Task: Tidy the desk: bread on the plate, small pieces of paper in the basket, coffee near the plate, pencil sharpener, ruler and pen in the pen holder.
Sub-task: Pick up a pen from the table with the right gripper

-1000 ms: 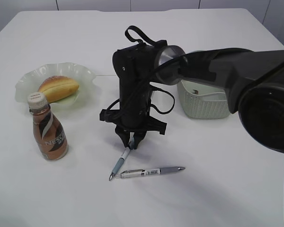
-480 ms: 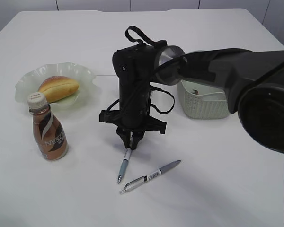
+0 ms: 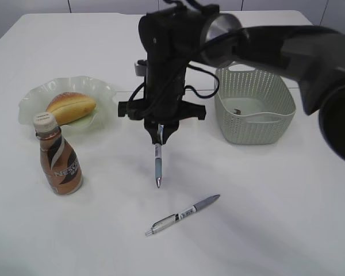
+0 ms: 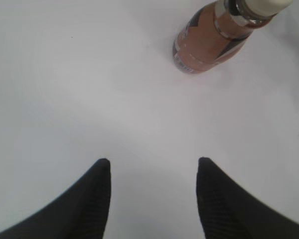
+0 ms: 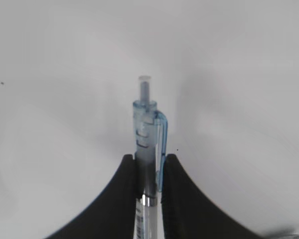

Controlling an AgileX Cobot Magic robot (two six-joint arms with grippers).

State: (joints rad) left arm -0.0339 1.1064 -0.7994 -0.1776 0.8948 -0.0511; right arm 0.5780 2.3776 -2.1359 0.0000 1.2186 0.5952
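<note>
The right claw [image 3: 160,133] is pinching a blue pen [image 3: 158,164] by its top end, dangling it tip-down above the tabletop [image 3: 264,218] at mid-frame. The left claw [image 4: 152,172] is hanging half open and empty, the coffee [image 4: 217,35] standing in the upper right of its view. A second pen [image 3: 183,215] is lying lower centre.

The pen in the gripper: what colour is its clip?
Clear pale blue clip, best seen in the right wrist view.
</note>
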